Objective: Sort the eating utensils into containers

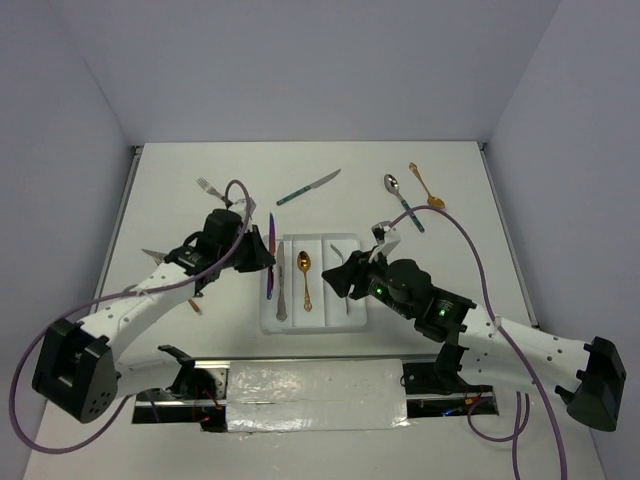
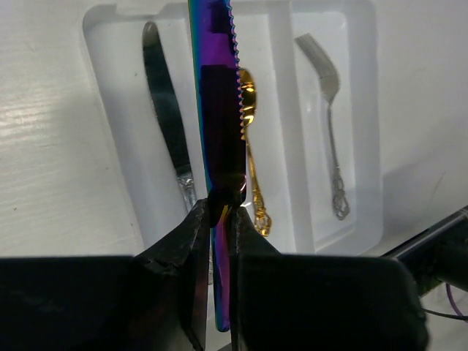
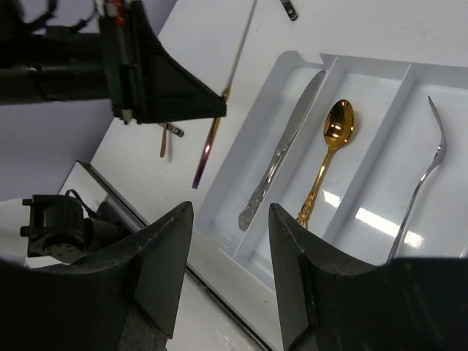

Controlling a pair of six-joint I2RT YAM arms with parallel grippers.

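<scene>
My left gripper [image 1: 260, 256] [image 2: 219, 216] is shut on an iridescent purple knife [image 1: 270, 252] [image 2: 219, 110], held above the left edge of the white tray [image 1: 268, 318] [image 2: 365, 146], blade pointing away. The tray's left container holds a silver knife [image 1: 281, 287] [image 2: 167, 117] [image 3: 289, 146]. A gold spoon [image 1: 305, 276] [image 2: 251, 146] [image 3: 333, 146] lies in the middle one, a silver fork [image 2: 329, 110] [image 3: 424, 183] in the right one. My right gripper [image 1: 342, 276] [image 3: 227, 227] hangs open and empty over the tray's near right part. The right wrist view shows the purple knife [image 3: 227, 95] edge-on.
Loose utensils lie on the table: a teal-handled knife [image 1: 308, 187], a teal-handled spoon [image 1: 402, 203], a copper spoon [image 1: 427, 187], a silver fork [image 1: 210, 188]. Left of my left arm lie a silver piece [image 1: 155, 255] and a copper one [image 1: 197, 305]. White walls bound the table.
</scene>
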